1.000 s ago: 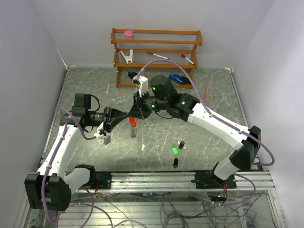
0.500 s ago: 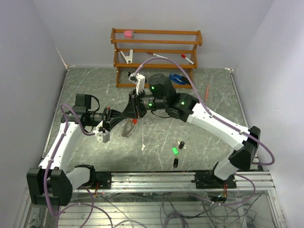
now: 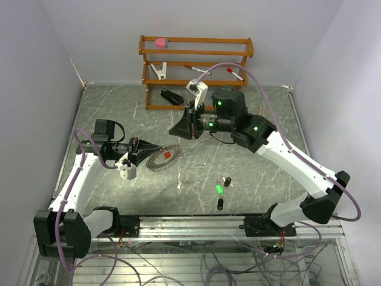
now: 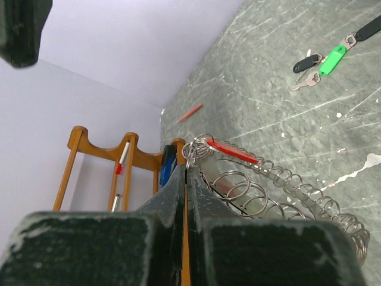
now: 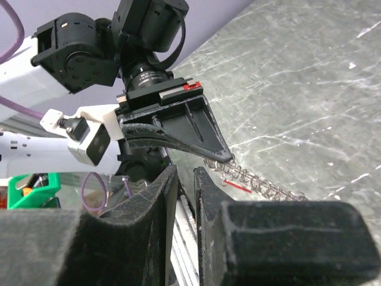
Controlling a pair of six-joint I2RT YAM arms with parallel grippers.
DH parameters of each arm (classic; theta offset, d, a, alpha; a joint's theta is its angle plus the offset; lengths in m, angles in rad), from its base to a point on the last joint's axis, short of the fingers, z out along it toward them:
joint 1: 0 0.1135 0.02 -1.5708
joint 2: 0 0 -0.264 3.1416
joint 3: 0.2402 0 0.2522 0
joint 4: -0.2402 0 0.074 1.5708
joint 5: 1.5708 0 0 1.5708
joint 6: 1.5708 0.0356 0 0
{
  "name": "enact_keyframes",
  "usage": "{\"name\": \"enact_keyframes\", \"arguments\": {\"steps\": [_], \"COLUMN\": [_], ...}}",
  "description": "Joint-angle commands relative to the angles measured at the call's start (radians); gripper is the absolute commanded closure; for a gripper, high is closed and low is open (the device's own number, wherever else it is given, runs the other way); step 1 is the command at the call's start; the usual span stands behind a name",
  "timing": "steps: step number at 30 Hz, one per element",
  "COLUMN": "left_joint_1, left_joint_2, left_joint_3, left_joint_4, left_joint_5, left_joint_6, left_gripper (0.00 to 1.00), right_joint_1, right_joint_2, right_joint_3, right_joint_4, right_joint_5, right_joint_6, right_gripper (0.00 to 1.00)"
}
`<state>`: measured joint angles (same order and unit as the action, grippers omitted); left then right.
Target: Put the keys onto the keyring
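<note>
Top external view: close to the near edge of the table [image 3: 274,119], a little right of its middle, three loose keys lie together. One black key [image 3: 219,204] is nearest, the green key [image 3: 219,189] is just behind it, and a second black key [image 3: 227,181] is just beside the green one. Farther in, toward the left side, the keyring [image 3: 164,161] hangs tilted above the table, well apart from these three. The left gripper [image 3: 153,148] has its jaws closed on the rim of the keyring. The red key [image 3: 168,154] is inside the ring, just beside that gripper's tip. Behind this, near the middle of the table, the right gripper [image 3: 174,131] hangs above the surface, its jaws slightly apart and holding nothing. At the far edge stands a wooden rack [image 3: 196,40].
</note>
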<state>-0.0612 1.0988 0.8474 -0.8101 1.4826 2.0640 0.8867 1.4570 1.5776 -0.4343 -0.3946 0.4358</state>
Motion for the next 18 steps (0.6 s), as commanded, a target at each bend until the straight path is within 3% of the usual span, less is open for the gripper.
{"name": "enact_keyframes", "arguments": {"steps": [1,5,13,18], "left_joint_1": [0.008,0.008,0.008,0.008], "left_joint_2": [-0.002,-0.002,0.009,0.008], "left_joint_3": [0.001,0.006,0.019,0.021], "left_joint_4": [-0.012,-0.014,-0.005,-0.009], "left_joint_5": [0.104,0.103,0.102,0.102], "left_joint_6": [0.644,0.644,0.644,0.644], "left_gripper": [0.93,0.93,0.93,0.93], "right_joint_1": [-0.007,0.016,0.11,0.131], "right_joint_2": [-0.044,-0.079,-0.012,0.007], "right_joint_3": [-0.068,-0.137,-0.075,-0.061], "right_joint_4": [-0.044,-0.017,-0.122,-0.13], "right_joint_5": [0.003,0.026,0.214,0.256], "right_joint_6": [-0.065,-0.062,-0.151,-0.163], "right_gripper": [0.82,0.82,0.78,0.76]}}
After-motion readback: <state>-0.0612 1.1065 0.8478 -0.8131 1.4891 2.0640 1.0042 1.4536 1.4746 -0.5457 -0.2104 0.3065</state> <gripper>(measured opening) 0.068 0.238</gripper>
